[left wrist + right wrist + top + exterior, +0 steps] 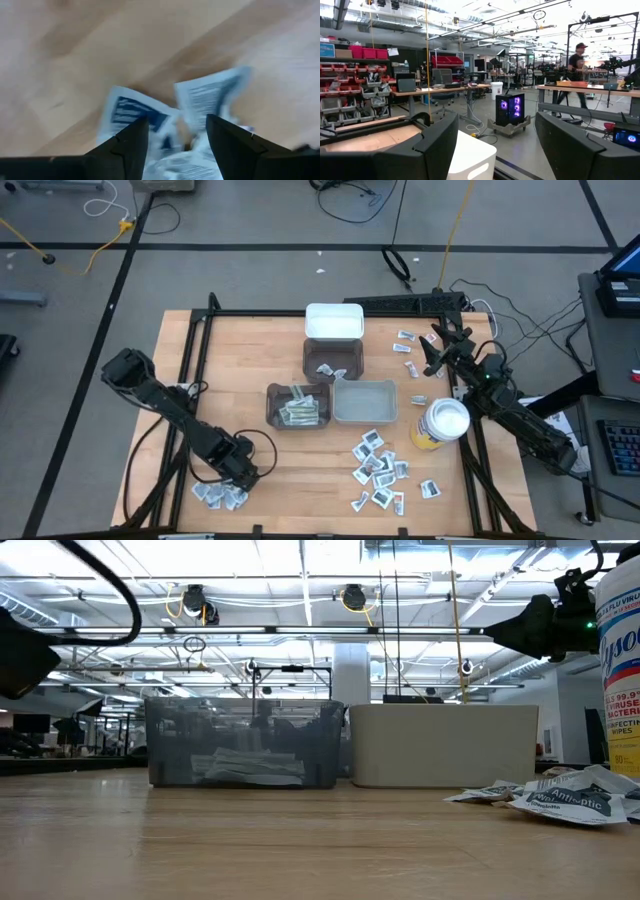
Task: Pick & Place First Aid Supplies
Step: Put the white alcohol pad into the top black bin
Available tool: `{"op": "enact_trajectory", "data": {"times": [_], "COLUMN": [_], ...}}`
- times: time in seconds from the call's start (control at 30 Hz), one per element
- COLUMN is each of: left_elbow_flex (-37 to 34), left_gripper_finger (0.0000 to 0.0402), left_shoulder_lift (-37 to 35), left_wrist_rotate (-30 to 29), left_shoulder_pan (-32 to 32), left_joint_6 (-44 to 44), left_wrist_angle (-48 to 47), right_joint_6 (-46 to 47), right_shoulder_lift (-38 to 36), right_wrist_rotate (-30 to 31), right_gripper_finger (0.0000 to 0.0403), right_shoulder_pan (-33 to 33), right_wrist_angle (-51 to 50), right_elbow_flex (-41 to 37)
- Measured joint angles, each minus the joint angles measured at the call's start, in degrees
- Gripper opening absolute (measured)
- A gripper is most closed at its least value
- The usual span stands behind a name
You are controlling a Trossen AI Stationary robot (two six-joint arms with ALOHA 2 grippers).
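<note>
The tabletop [260, 350] is pale wood grain inside a black frame. The packets [378, 463] are white with dark blue print. One bin [334, 321] is white, two are smoky dark [298, 405], one clear grey [364, 401]. The canister [440, 426] is yellow with a white lid.

Wooden table [250, 355] with bins [297, 404], canister [440, 426], packets [378, 465]
</note>
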Motion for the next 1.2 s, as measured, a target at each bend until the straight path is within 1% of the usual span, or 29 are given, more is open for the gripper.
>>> {"op": "enact_trajectory", "data": {"times": [0.23, 0.4, 0.5, 0.63, 0.83, 0.87, 1.07, 1.2], "left_elbow_flex": [0.0, 0.0, 0.0, 0.0, 0.1, 0.1, 0.1, -0.2], "left_gripper_finger": [0.0183, 0.0175, 0.0160, 0.0112, 0.0018, 0.0010, 0.0003, 0.0009], "left_shoulder_lift": [-0.1, -0.1, -0.1, 0.8, 1.9, 1.9, 1.9, 0.4], "left_wrist_rotate": [-0.4, -2.3, -2.8, -3.2, -2.6, -2.5, -0.7, 0.7], "left_shoulder_pan": [0.0, 0.0, 0.0, 0.3, 0.3, 0.5, 1.6, 2.4], "left_joint_6": [0.0, 1.4, 2.1, 2.1, 4.2, 4.7, 5.8, 5.8], "left_wrist_angle": [-2.1, -2.1, -2.2, -2.2, -2.1, -2.0, -1.9, -3.7], "right_joint_6": [0.0, 0.0, 0.0, 0.0, 0.0, 0.0, 0.0, 0.0], "right_shoulder_lift": [0.0, 0.0, 0.0, 0.0, 0.0, 0.0, 0.0, 0.0], "right_wrist_rotate": [0.0, 0.0, 0.0, 0.0, 0.0, 0.0, 0.0, 0.0], "right_gripper_finger": [0.0263, 0.0263, 0.0263, 0.0263, 0.0263, 0.0263, 0.0263, 0.0263], "right_shoulder_pan": [0.0, 0.0, 0.0, 0.0, 0.0, 0.0, 0.0, 0.0], "right_wrist_angle": [0.0, 0.0, 0.0, 0.0, 0.0, 0.0, 0.0, 0.0], "right_elbow_flex": [0.0, 0.0, 0.0, 0.0, 0.0, 0.0, 0.0, 0.0]}}
